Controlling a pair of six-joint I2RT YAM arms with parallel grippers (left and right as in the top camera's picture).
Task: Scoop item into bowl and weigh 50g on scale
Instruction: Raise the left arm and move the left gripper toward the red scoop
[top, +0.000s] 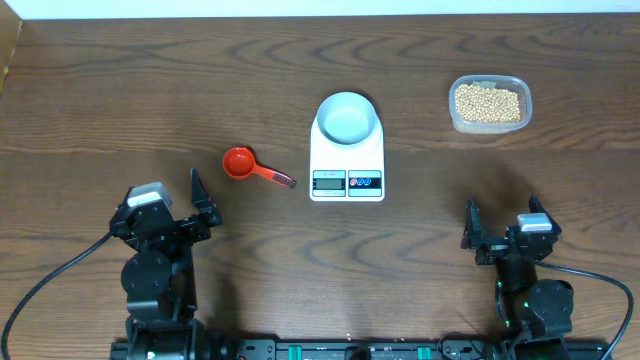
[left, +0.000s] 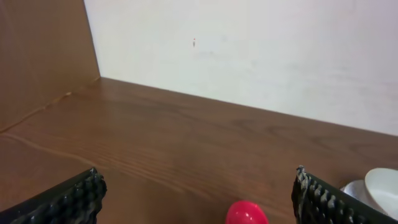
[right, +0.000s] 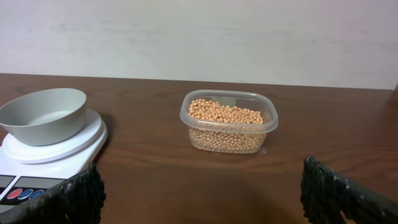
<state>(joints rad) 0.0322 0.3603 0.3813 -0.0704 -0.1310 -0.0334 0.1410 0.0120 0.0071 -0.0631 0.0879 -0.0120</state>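
Sitting on the scale (top: 347, 159), the bowl (top: 347, 117) lies between scoop (top: 241, 162) and beans (top: 487, 102).

The brown wood table (top: 120, 90) carries the scale (top: 347, 165) at centre, a red scoop (top: 240, 162) at its 9 o'clock (handle toward it) and a tub (top: 489, 105) at 2 o'clock.

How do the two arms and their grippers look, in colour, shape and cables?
The left arm and the right arm are black, built of rounded jointed housings, each with a pale grey block near the wrist. A black cable curves away from each wrist. The left gripper and the right gripper each have two black fingers with studded pads. No markings are legible.
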